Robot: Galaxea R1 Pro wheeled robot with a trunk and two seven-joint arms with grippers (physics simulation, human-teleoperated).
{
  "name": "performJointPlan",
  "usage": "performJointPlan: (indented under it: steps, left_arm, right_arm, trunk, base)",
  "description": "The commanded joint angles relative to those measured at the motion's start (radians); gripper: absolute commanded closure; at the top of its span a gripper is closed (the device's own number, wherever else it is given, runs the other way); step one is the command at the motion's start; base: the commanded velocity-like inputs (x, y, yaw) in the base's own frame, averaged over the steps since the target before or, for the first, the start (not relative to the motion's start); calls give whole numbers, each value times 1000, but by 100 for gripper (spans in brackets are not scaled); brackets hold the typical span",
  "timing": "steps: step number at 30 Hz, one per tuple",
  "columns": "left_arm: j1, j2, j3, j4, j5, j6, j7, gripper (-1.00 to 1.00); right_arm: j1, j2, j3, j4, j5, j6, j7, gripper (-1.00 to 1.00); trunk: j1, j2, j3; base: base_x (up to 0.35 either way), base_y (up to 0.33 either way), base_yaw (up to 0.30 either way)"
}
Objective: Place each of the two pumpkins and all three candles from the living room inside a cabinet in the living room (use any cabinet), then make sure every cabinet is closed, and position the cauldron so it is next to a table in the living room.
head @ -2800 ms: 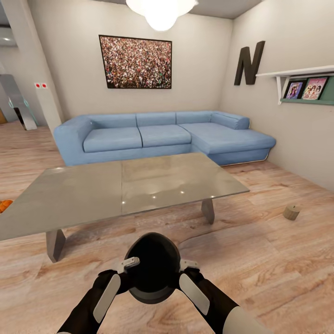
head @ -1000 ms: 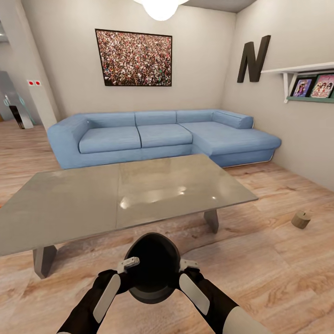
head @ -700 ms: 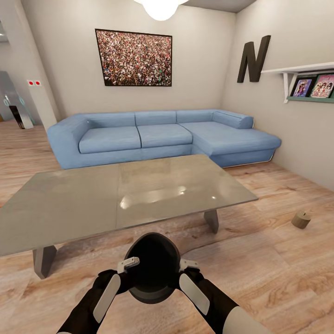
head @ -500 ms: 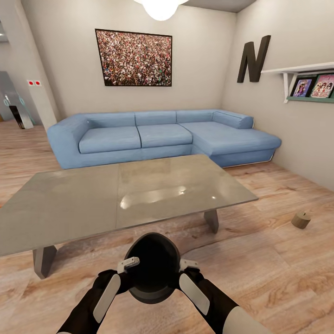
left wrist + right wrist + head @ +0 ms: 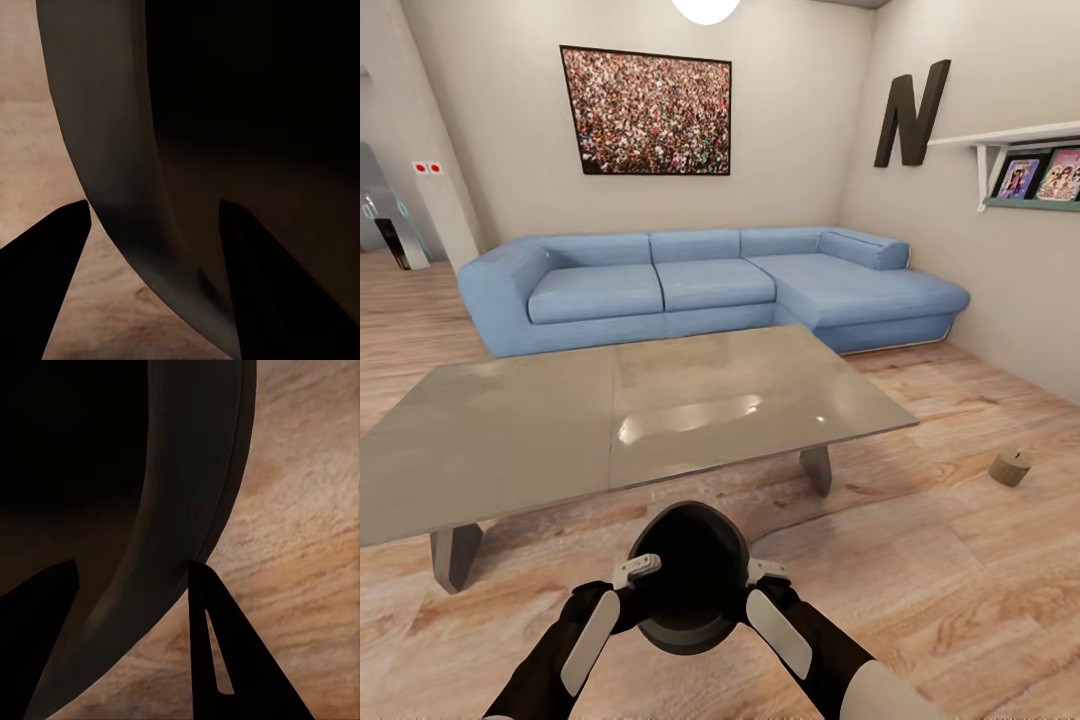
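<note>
Left gripper point(image 5: 643, 570): my jaws were clamped over the cauldron's rim on its left side, one finger point(image 5: 45, 277) outside the wall, the other inside.
Right gripper point(image 5: 760, 572): same story on the opposite side, jaws pinched on the rim, one finger point(image 5: 225, 660) out over the wooden floor point(image 5: 920, 560), its partner inside the bowl.
Cauldron point(image 5: 690, 575): black, wide-mouthed, and there it was, held between my two grippers, mouth tipped toward the head camera, above the floorboards.
Table point(image 5: 560, 420): the low glass-topped one, just ahead of my jaws, its near edge close beyond the cauldron; whether they touched, I could not tell.
Candle point(image 5: 1010, 467): short stub on the floor, well off to the right of my right gripper.
Sofa point(image 5: 700, 285): blue corner piece, beyond the table.
</note>
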Motion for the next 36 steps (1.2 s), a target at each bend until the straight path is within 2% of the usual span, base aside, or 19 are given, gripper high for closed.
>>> performJointPlan:
  steps: [1,3,27,36]
  left_arm:
    - [-1,1,-3,-10,-4,2,11,100]
    - [-1,1,-3,-10,-4,2,11,100]
    - [-1,0,-3,-13,-3,2,11,100]
    - [-1,1,-3,-17,-4,3,11,100]
  right_arm:
    - [-1,-1,4,1,-4,10,-10,100]
    - [-1,-1,4,1,-4,10,-10,100]
    - [-1,-1,4,1,-4,12,-10,100]
    - [-1,-1,4,1,-4,12,-10,100]
  trunk:
    - [0,-1,-5]
    - [1,-1,-13]
    - [1,-1,-13]
    - [1,-1,-13]
  base:
    - [0,0,0]
    - [0,0,0]
    - [0,0,0]
    - [112,0,0]
